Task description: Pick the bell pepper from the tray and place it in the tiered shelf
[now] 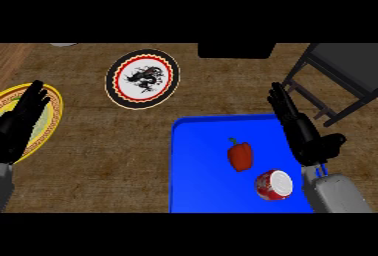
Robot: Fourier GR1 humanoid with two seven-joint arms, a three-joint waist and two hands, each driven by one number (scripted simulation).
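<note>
Red bell pepper (240,155) lies on the blue tray (198,165), about mid-tray, stem pointing up-view, not touched by anything. Just beside it, lower right on the same tray, a red and white can (274,184) tipped on its side, small gap between the two. Tray sits on the brown table (96,165), lower right of centre.

Right robot hand (299,127) is over the tray's right edge, fingers straight and pointing up-view, thumb sticking out to the right, open, holding nothing. It is near the pepper but apart from it, off to the pepper's right. Grey forearm (336,192) runs down to the lower right corner, next to the can.

Left robot hand (22,122) at the left edge of view, fingers straight and up, open, holding nothing, resting over a yellow-rimmed plate (50,117) that is partly cut off by the edge.

Dark metal tiered shelf (343,75) at upper right, well apart from the pepper, beyond the tray's top right corner. A round plate with a black dragon design and red ring (142,78) sits on the table above-left of the tray. A black box shape (236,49) at top centre, cannot tell what it is.
</note>
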